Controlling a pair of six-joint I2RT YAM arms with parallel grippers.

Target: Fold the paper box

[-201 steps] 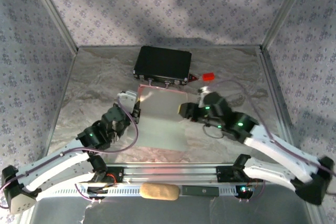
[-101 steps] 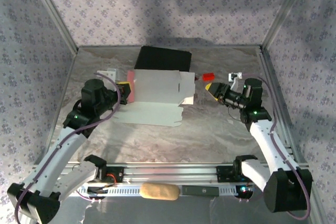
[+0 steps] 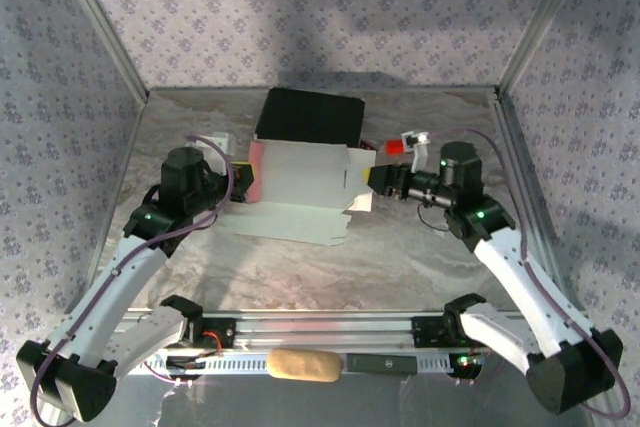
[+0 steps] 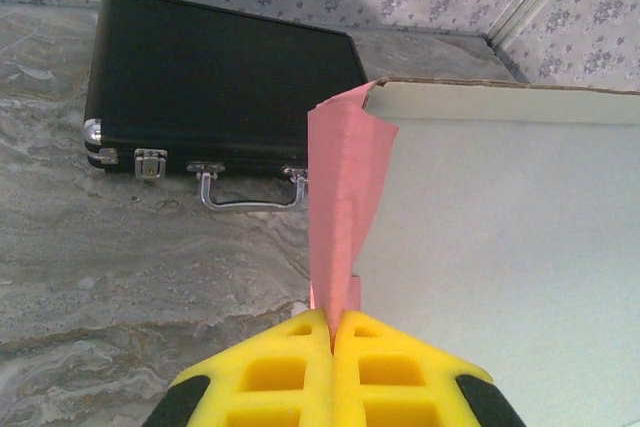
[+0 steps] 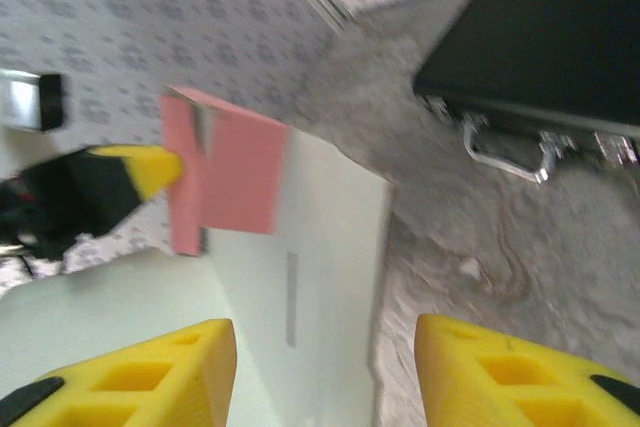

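Observation:
The paper box [image 3: 300, 192] stands half raised in the middle of the table, its pale inside facing the camera and a pink strip along its left edge. My left gripper [image 3: 240, 185] is shut on that pink flap [image 4: 345, 187], which rises straight out from between the yellow fingers [image 4: 290, 367]. The pale panel [image 4: 500, 237] spreads to the right of it. My right gripper [image 3: 378, 179] is open at the box's right end. Its fingers [image 5: 130, 372] stand wide apart, with the pale panel [image 5: 310, 247] and its edge in front of them. The pink flap [image 5: 225, 172] shows at the far end.
A black hard case [image 3: 310, 117] with metal latches lies just behind the box, its handle [image 4: 250, 192] toward me. A tiny red block [image 3: 397, 147] sits right of the case, close behind my right gripper. Patterned walls close in the table on three sides.
The sheet lay flat one second ago under both low arms. It now stands raised in my left gripper. My right gripper has swung left to the box's right end.

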